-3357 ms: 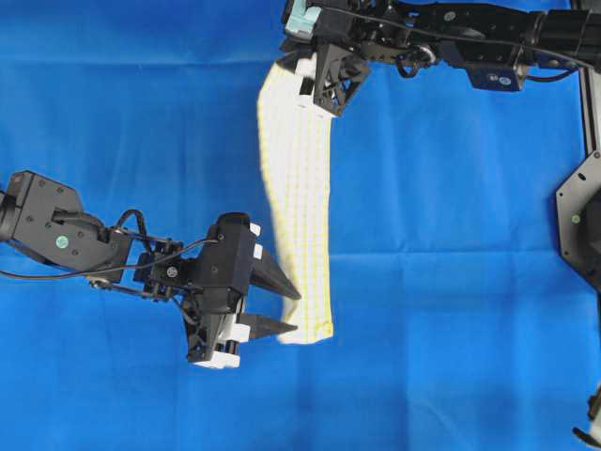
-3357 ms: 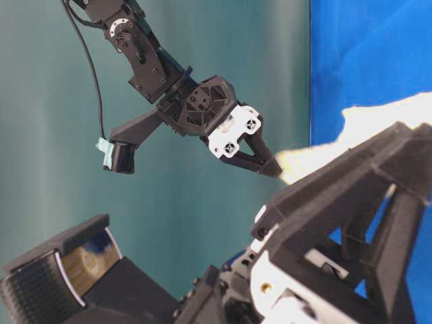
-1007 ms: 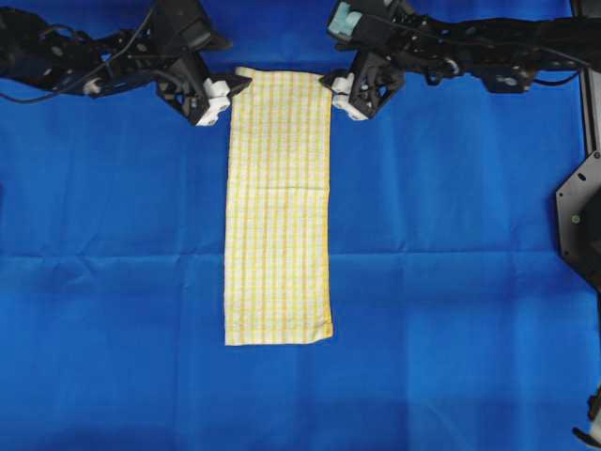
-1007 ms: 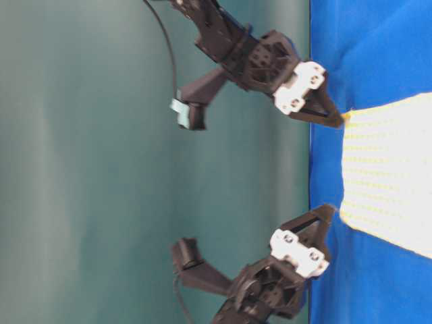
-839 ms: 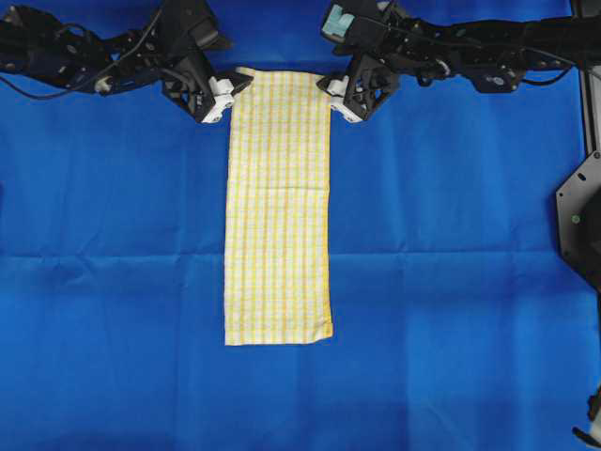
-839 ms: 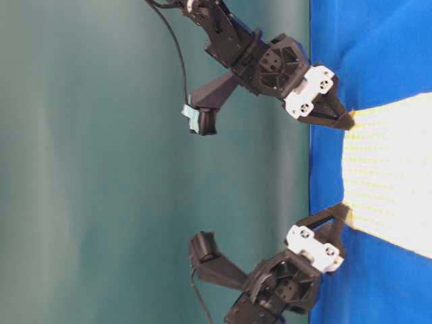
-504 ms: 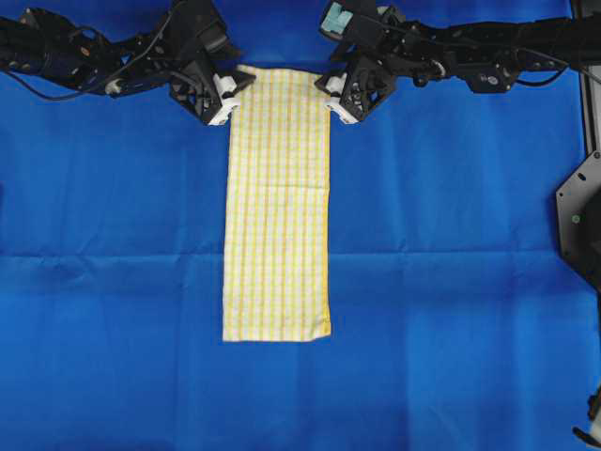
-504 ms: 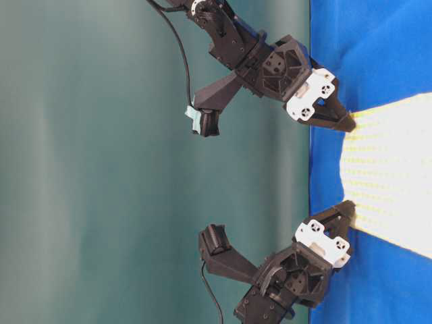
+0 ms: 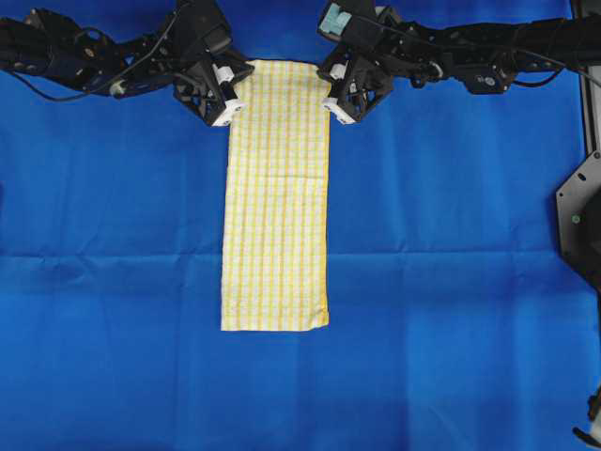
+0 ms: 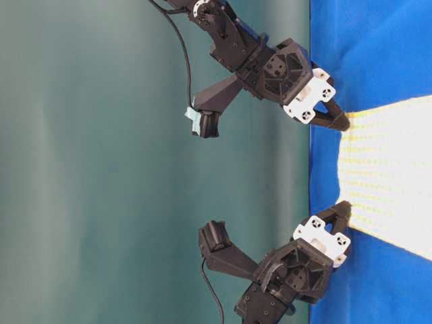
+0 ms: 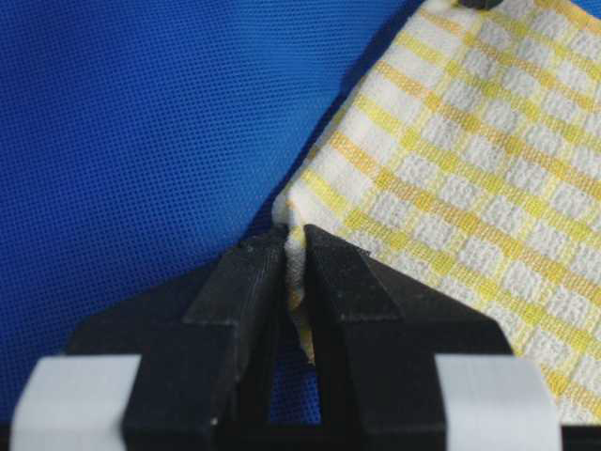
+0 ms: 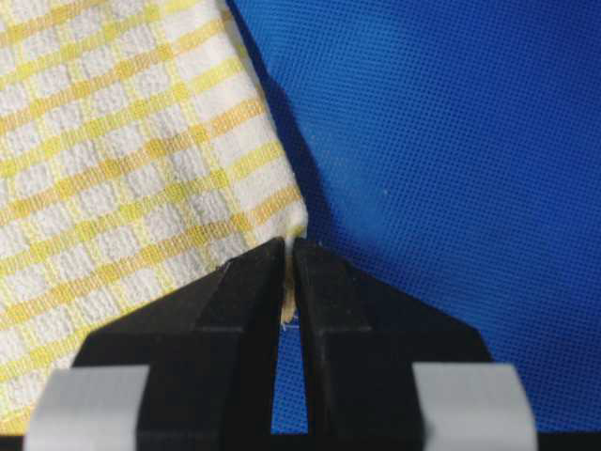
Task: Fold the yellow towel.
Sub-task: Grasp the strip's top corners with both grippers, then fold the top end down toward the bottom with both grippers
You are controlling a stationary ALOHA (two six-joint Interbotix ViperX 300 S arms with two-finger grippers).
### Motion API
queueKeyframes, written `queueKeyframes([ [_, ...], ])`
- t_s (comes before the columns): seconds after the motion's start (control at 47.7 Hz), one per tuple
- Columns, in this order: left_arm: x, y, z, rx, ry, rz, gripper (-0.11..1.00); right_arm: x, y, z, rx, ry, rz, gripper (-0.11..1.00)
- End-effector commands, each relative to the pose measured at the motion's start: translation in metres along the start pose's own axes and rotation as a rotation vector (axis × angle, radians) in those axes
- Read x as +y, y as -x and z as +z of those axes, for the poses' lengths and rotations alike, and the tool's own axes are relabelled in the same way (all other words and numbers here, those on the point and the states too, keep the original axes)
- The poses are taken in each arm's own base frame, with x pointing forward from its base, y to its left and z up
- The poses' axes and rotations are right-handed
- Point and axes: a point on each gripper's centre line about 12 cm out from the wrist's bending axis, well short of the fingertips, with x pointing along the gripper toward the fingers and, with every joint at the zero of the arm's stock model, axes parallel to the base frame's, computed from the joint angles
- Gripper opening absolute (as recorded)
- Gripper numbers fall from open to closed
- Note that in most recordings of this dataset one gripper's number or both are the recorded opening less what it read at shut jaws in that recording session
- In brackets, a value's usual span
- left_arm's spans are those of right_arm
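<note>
The yellow towel point(image 9: 275, 197) lies as a long narrow strip down the middle of the blue cloth, cream with a yellow check. My left gripper point(image 9: 235, 89) is shut on its far left corner point(image 11: 296, 246). My right gripper point(image 9: 329, 89) is shut on its far right corner point(image 12: 289, 246). Both held corners are down on the cloth at the far end, as the table-level view shows for the towel point(image 10: 385, 169), the left gripper point(image 10: 344, 209) and the right gripper point(image 10: 343, 125). The near end lies flat.
The large plain blue cloth point(image 9: 451, 282) covers the whole table. A black mount point(image 9: 580, 216) stands at the right edge. A teal wall point(image 10: 101, 162) rises behind the far edge.
Both grippers have drawn toward the far side with the towel's far corners in them. The towel's near end has slid a little toward the far side.
</note>
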Motion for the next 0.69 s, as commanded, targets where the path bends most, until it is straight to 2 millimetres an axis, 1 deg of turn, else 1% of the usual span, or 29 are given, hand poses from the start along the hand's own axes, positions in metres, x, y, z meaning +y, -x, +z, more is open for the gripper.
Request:
queueKeyframes([
  [0.0,-0.001,0.004,0.009,-0.02,0.008,-0.003,0.05,-0.002,0.006,0.014,-0.041,-0.008,-0.002,0.04],
  [0.105,-0.003,0.012,0.018,-0.046,0.005,-0.008,0.05,-0.002,0.014,0.018,-0.056,-0.008,0.002,0.04],
  [0.231,-0.004,0.024,0.032,-0.087,-0.005,-0.01,0.05,0.0,0.028,0.029,-0.092,-0.004,0.007,0.04],
  [0.336,-0.004,0.03,0.041,-0.11,-0.008,-0.011,0.05,-0.001,0.036,0.035,-0.111,-0.001,0.008,0.04],
  [0.441,-0.004,0.033,0.043,-0.113,-0.007,-0.01,0.05,-0.002,0.041,0.037,-0.114,-0.005,0.007,0.04],
  [0.671,-0.003,0.034,0.043,-0.104,-0.006,-0.009,0.05,-0.002,0.041,0.036,-0.103,-0.008,0.008,0.04],
])
